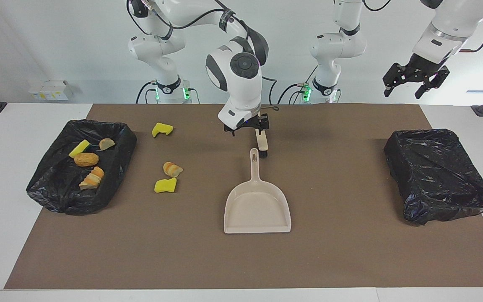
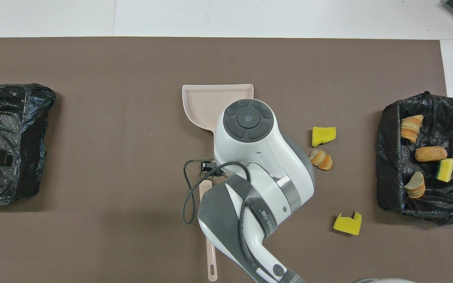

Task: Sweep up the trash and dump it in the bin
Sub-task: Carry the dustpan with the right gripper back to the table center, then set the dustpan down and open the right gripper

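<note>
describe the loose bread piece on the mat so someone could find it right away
Start at the bin holding trash, at the right arm's end of the table. Between it and the beige dustpan lie three loose pieces; the bread chunk is the golden-brown, ridged one, flanked by two yellow sponge pieces.

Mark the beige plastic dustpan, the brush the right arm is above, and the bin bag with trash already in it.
beige plastic dustpan (image 1: 257,207): facing view, bare middle of the pan.
beige-handled brush (image 1: 261,140): facing view, handle just below the right gripper (image 1: 253,126).
black bin bag holding trash (image 1: 118,130): facing view, rim corner nearest the robots.
</note>
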`<state>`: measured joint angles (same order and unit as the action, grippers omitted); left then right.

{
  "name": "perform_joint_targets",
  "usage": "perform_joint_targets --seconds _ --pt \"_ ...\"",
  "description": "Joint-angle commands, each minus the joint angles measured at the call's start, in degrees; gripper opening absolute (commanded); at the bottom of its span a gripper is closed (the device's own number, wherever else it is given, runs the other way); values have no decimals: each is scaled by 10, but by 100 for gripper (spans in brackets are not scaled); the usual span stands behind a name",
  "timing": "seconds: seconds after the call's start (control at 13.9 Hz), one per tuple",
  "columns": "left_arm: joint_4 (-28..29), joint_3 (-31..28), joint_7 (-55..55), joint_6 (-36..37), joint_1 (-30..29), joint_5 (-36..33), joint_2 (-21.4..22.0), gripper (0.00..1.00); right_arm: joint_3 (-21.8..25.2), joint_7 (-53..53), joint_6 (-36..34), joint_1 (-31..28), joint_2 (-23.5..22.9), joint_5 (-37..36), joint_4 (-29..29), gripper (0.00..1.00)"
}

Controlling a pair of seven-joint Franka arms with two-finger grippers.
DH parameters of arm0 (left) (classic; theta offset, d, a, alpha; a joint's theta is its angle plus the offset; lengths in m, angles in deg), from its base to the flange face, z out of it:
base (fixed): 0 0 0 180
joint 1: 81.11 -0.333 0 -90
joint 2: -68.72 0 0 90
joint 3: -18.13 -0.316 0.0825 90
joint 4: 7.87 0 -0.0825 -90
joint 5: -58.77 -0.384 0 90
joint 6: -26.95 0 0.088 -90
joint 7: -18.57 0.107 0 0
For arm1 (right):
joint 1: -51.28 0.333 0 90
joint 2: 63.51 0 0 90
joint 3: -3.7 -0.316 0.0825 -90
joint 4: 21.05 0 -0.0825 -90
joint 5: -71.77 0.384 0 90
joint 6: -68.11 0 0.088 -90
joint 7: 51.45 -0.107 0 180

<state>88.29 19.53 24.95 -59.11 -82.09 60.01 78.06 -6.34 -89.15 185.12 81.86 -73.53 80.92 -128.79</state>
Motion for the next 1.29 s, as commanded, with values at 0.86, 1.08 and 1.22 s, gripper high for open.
perform_joint_targets --seconds 0.86,1.08,1.22 --pt "-6 4 -1 5 -4 -11 2 100 1 -100 121 114 77 60 -219 91" --pt "-5 4 -1 5 -4 -11 2 100 1 -96 115 117 73 61 -218 77" --pt "-5 4 -1 5 -4 -11 2 100 1 -94 111 117 72 61 -217 51"
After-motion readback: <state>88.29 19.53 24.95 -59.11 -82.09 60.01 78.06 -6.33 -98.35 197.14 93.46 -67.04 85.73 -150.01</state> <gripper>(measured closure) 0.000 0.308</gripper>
